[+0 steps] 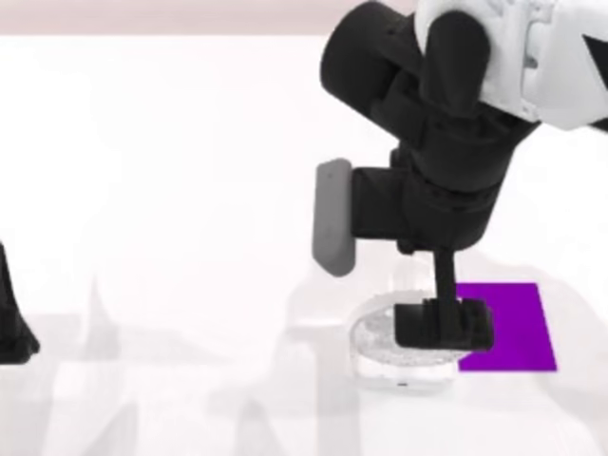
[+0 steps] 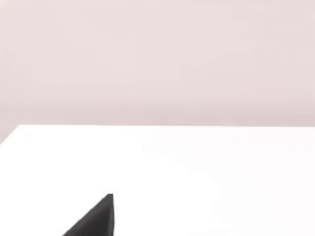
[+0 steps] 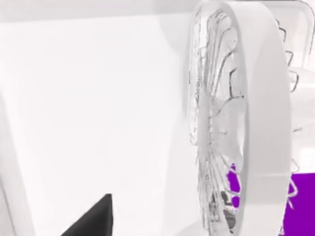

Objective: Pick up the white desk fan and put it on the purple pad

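My right gripper (image 1: 443, 323) is down over the white fan (image 1: 399, 353), its fingers still clear of the fan's rim. The fan sits on the table, overlapping the left edge of the purple pad (image 1: 518, 328). My left arm (image 1: 13, 328) waits at the table's left edge

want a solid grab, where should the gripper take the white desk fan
Judging by its pose, grip the white desk fan across its thin housing rim, coming from above. It stands on edge beside the purple pad, where the right gripper already sits.
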Controlling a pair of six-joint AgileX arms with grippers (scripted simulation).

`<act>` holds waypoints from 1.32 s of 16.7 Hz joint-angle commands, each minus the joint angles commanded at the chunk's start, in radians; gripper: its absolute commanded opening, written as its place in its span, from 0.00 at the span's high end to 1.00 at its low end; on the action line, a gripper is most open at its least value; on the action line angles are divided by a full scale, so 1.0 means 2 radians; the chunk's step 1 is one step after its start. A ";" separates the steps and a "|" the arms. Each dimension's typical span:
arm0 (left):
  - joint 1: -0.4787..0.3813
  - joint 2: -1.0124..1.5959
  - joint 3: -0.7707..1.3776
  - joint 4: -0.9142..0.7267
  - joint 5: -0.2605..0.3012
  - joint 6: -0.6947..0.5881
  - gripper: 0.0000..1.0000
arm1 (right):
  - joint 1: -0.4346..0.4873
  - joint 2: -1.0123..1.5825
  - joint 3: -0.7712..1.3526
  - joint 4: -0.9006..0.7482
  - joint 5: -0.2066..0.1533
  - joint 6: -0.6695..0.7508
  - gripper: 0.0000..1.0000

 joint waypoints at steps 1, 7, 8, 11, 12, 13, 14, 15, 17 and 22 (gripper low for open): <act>0.000 0.000 0.000 0.000 0.000 0.000 0.00 | 0.000 0.000 -0.014 0.014 0.000 0.000 0.00; 0.000 0.000 0.000 0.000 0.000 0.000 0.00 | 0.002 0.001 -0.078 0.078 0.000 0.002 0.00; 0.000 0.000 0.000 0.000 0.000 0.000 0.00 | 0.002 0.001 -0.078 0.078 0.000 0.002 0.00; 0.000 0.000 0.000 0.000 0.000 0.000 0.00 | 0.002 0.001 -0.078 0.078 0.000 0.002 0.08; 0.000 0.000 0.000 0.000 0.000 0.000 0.00 | 0.002 0.001 -0.078 0.078 0.000 0.002 0.15; 0.000 0.000 0.000 0.000 0.000 0.000 0.00 | 0.002 0.001 -0.078 0.078 0.000 0.002 0.23; 0.000 0.000 0.000 0.000 0.000 0.000 0.00 | 0.002 0.001 -0.078 0.078 0.000 0.002 0.30; 0.000 0.000 0.000 0.000 0.000 0.000 0.00 | 0.002 0.001 -0.078 0.078 0.000 0.002 0.38; 0.000 0.000 0.000 0.000 0.000 0.000 0.00 | 0.002 0.001 -0.078 0.078 0.000 0.002 0.53; 0.000 0.000 0.000 0.000 0.000 0.000 0.00 | 0.002 0.001 -0.078 0.078 0.000 0.002 0.90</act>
